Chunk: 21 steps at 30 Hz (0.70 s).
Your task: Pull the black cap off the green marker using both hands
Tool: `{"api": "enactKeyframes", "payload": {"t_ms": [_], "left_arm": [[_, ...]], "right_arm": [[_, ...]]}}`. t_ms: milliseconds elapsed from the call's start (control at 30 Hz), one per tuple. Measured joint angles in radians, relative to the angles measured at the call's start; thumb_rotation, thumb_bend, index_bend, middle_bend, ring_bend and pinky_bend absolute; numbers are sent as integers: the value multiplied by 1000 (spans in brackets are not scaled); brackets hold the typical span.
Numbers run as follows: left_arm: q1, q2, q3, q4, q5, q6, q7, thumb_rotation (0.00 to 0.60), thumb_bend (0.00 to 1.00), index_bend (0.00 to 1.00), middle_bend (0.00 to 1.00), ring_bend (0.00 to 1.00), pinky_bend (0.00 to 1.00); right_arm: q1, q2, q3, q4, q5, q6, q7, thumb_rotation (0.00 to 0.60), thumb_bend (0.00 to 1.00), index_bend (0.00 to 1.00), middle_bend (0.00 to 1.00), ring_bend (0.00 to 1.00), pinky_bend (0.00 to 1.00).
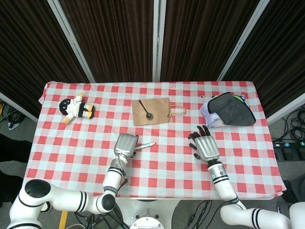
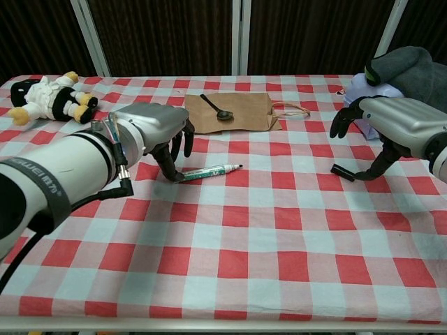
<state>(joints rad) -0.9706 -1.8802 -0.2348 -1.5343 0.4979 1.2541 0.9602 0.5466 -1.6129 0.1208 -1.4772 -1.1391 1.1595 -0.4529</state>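
The green marker lies on the checked cloth, its bare dark tip pointing right and no cap on it. My left hand hovers over its left end, fingers lifted apart, and only the thumb tip touches the marker. My right hand is far to the right with its fingers spread. A short black piece sits by that hand's thumb tip near the cloth. It is the marker's cap, not the thumb itself.
A brown paper bag with a black spoon on it lies behind the marker. A plush toy is at the back left. A grey cloth bundle is at the back right, close behind my right hand.
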Motion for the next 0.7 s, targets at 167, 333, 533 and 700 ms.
{"api": "enactKeyframes", "payload": {"t_ms": [167, 333, 533, 700], "left_arm": [[15, 21, -14, -29, 53, 40, -29, 600, 189, 424, 465, 411, 477], [51, 72, 12, -68, 197, 85, -95, 600, 167, 389, 372, 316, 338], [161, 167, 138, -84, 502, 209, -220, 600, 138, 266, 239, 160, 169], [338, 256, 294, -107, 681, 378, -309, 600, 139, 243, 226, 111, 113]], "right_arm": [[-14, 28, 7, -39, -23, 38, 3, 600, 18, 326, 312, 67, 49], [-56, 83, 0, -110, -65, 122, -4, 600, 61, 292, 289, 56, 49], [-162, 185, -51, -177, -156, 262, 29, 600, 143, 232, 204, 1, 28], [-288, 275, -136, -232, -224, 374, 81, 600, 141, 182, 174, 0, 0]]}}
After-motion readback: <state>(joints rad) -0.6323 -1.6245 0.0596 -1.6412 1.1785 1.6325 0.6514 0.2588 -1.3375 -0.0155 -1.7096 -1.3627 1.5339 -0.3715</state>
